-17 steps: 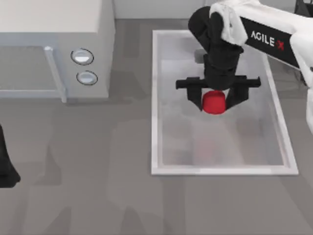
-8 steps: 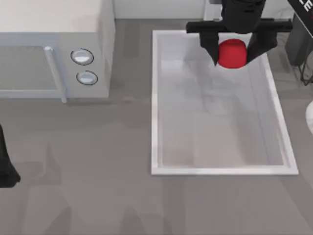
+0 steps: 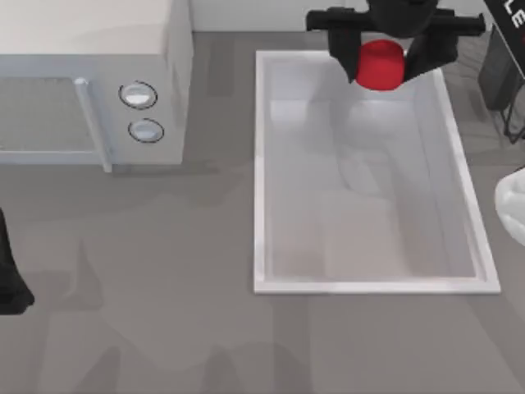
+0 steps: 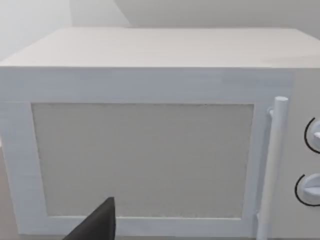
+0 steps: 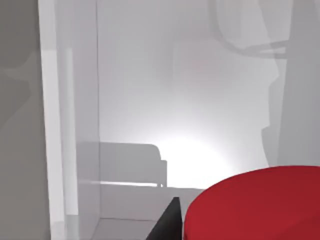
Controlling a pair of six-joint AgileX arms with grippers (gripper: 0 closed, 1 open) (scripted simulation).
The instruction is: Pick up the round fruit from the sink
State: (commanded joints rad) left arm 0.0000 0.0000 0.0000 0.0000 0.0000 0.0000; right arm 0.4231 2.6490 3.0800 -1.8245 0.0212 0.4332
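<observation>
Soft, even light falls across the grey desk (image 3: 164, 287), leaving faint, blurred shadows near its front edge. The sink (image 3: 261, 164) floor is glossy, with a dim shadow patch at its centre; the right wrist view shows a bright white glare there. Edges look slightly soft throughout.

Red round fruit (image 3: 381, 66) lifted, over far end of white sink (image 3: 261, 172)
</observation>
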